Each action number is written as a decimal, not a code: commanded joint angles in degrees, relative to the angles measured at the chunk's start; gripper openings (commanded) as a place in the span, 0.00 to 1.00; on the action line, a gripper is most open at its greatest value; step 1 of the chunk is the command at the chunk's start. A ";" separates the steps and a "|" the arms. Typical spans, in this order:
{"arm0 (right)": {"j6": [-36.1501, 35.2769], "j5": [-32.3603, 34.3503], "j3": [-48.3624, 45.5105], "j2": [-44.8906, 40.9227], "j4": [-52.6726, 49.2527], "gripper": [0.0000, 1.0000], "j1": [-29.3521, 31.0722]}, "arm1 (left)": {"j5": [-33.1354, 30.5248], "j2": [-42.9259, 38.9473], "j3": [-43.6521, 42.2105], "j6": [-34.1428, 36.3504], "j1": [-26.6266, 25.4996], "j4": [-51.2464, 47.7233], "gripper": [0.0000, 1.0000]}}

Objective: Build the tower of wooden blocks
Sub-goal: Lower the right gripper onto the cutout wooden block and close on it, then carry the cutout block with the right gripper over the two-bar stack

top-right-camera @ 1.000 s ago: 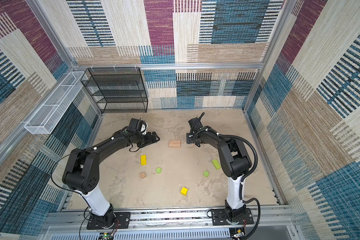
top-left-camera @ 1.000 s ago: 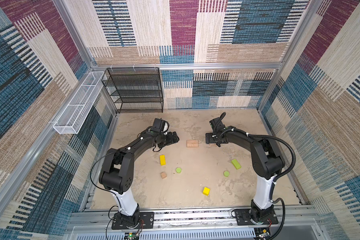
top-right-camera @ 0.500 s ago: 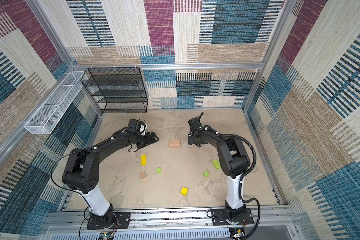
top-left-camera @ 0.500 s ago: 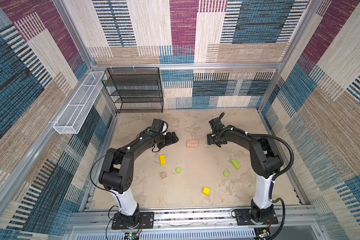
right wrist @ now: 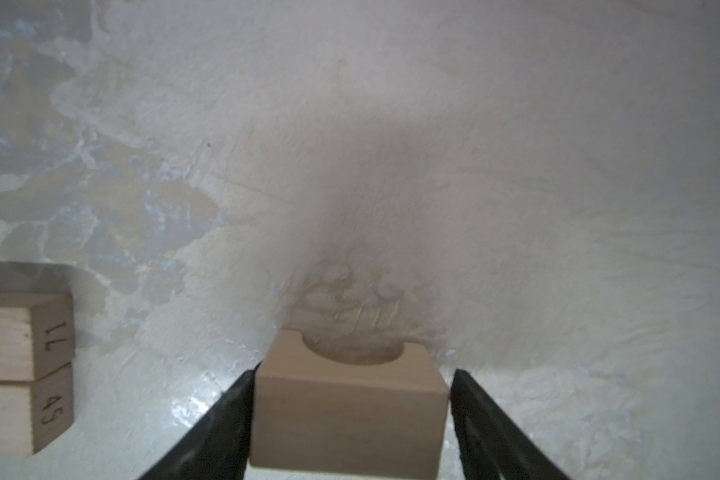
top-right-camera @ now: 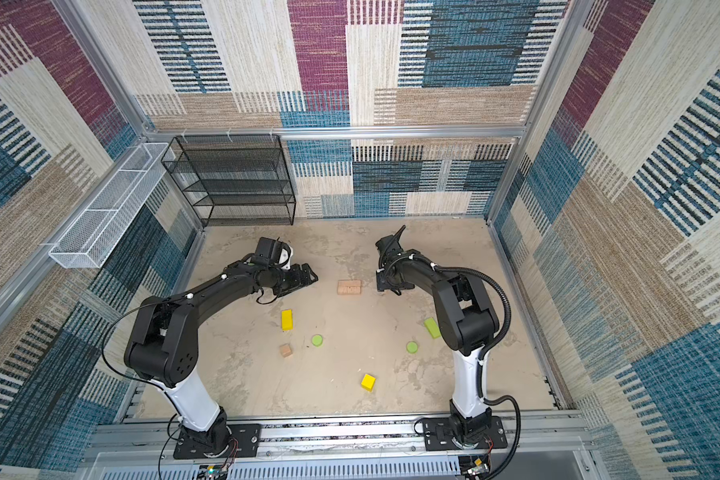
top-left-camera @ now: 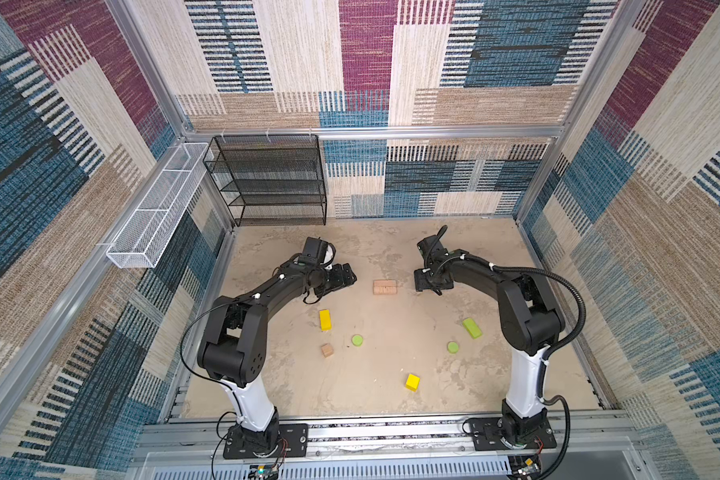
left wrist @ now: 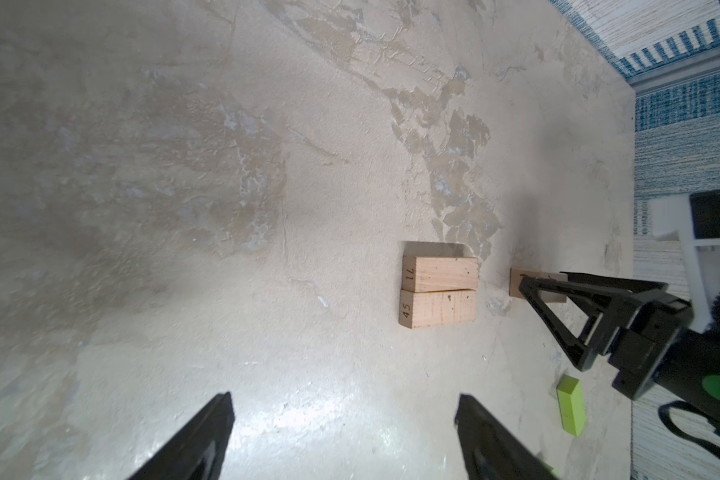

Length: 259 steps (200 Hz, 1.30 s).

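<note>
Two tan wooden bars lie side by side, touching, mid-tabletop toward its far edge. Right tool straddles a notched tan wooden block near them, though I cannot tell whether it is clamped. Left tool — spread wide, empty — sits on the bars' other side.

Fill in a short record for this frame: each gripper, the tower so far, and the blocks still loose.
left gripper: open, holding nothing
right gripper: jaws astride the notched tan block, close against its sides; firm grip not clear
tower so far: two tan bars lying side by side, touching, nothing on top
loose blocks: yellow bar, tan cube, yellow cube, lime green bar, a lime green disc, a second lime green disc
surface: table, loose blocks all apart on it
</note>
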 commanded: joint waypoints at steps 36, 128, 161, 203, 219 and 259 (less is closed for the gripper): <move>0.00 -1.01 0.56 0.29 -0.60 0.63 0.09 | 1.16 -0.04 -0.20 -0.52 0.20 1.32 0.88; 3.35 -0.91 6.96 -1.56 -7.82 0.54 3.88 | 0.48 -1.55 -1.27 0.02 1.48 0.81 0.88; 7.80 -1.96 10.49 -1.11 -10.67 0.53 6.59 | 0.46 -3.97 -3.14 0.45 3.40 0.99 0.88; 12.39 -1.91 18.13 1.86 -15.29 0.51 10.34 | -0.57 -5.96 -3.85 2.37 5.97 -0.96 0.88; 13.69 -1.85 20.97 3.61 -17.10 0.51 11.73 | -0.18 -6.12 -4.65 2.48 7.19 -0.85 0.88; 17.24 -0.77 28.68 8.49 -23.23 0.50 13.94 | 1.83 -6.02 -5.98 2.72 9.87 -0.30 0.88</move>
